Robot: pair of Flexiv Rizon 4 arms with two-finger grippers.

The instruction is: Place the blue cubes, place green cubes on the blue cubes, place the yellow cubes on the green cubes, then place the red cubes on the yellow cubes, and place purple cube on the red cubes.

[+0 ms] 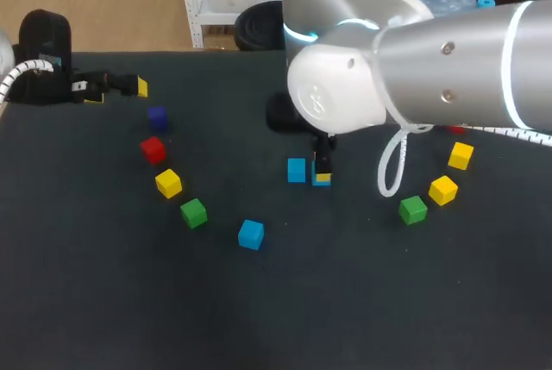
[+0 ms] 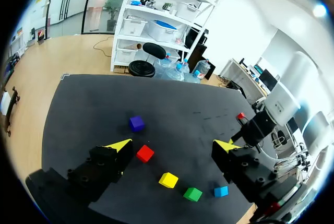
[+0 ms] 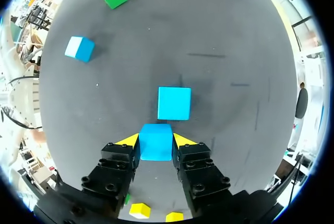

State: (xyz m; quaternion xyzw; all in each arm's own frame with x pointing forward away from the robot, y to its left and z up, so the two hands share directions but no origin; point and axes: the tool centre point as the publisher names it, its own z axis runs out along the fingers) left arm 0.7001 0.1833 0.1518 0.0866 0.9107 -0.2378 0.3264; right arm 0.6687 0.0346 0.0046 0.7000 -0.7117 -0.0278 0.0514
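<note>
The table (image 1: 95, 301) carried a dark, matte charcoal covering, flat across its whole surface. Its far edge (image 1: 172, 51) ran straight from left to right. Faint, short scuff marks (image 3: 201, 55) showed on the covering. Lighting was even and diffuse, casting only soft shadows.

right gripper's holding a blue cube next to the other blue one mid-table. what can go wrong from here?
1. The right gripper has its held blue cube close to the right of the centre blue cube, which sits off to one side; pushing left could nudge it or leave an uneven base.
2. The held cube is down at the table top; released askew, it could shift.
3. The white cable loop hangs near the green cube; retreating might sweep it.
</note>
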